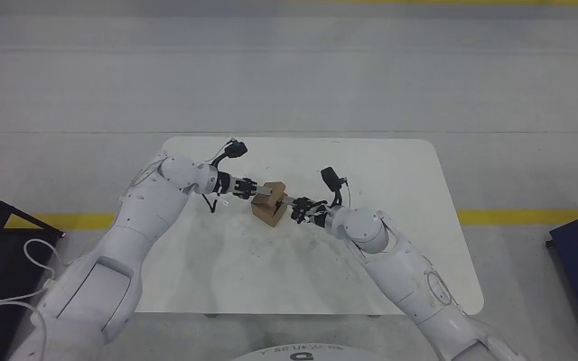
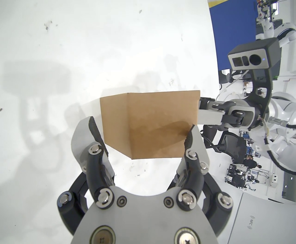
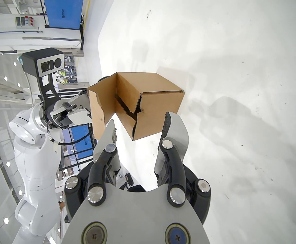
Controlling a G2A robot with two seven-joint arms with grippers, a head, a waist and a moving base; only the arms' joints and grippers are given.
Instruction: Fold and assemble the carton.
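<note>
you have a white table (image 1: 397, 262) under the left gripper (image 2: 141, 123), scuffed with small dark marks; beyond that gripper, past the table's edge, stand a blue panel (image 2: 229, 34) and a black office chair (image 2: 231, 143); beyond the right gripper (image 3: 140, 118) you see a blue board (image 3: 63, 13), a white control box (image 3: 23, 20) with coloured buttons, and round ceiling lights (image 3: 5, 78); a pale grey floor (image 1: 289, 81) surrounds the table, with a yellow line (image 1: 515, 217) out to either side of the grippers.

Carton (image 1: 269, 203) on white table (image 1: 397, 180), between left jaws and right jaws
</note>
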